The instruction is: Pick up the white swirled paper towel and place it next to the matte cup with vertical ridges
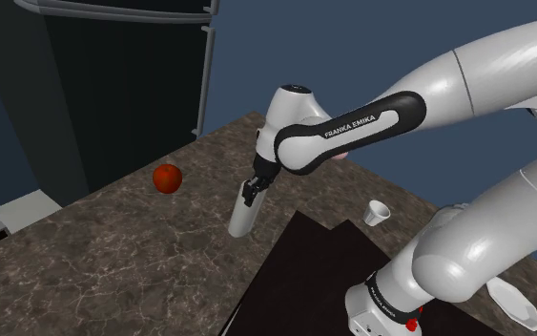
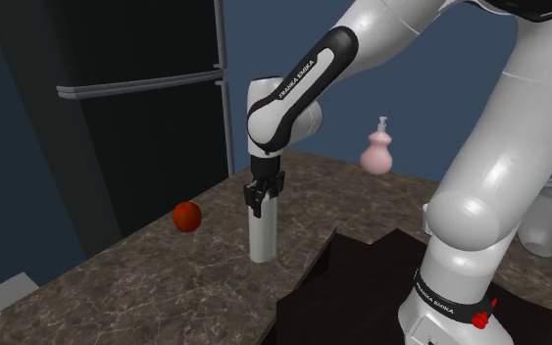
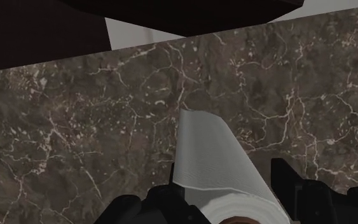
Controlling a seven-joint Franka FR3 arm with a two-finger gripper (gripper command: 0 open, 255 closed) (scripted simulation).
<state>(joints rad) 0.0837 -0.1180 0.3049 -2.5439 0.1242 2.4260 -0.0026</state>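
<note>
White and finely textured, the paper towel stood as a tall, narrow roll on the dark veined stone surface, with a red round fruit off to the shoulder view's left and the small pale cup well apart on that view's right. The black gripper sat over the roll's top end, one finger against each side of it, so it appeared to be clasping the roll. The roll was probably light and soft, yielding under a squeeze, with a stiffer core at its centre. Because a grip this high left the long body hanging below, it might swing or slip. A hold across the full width, firm but not crushing, looked the safest.
</note>
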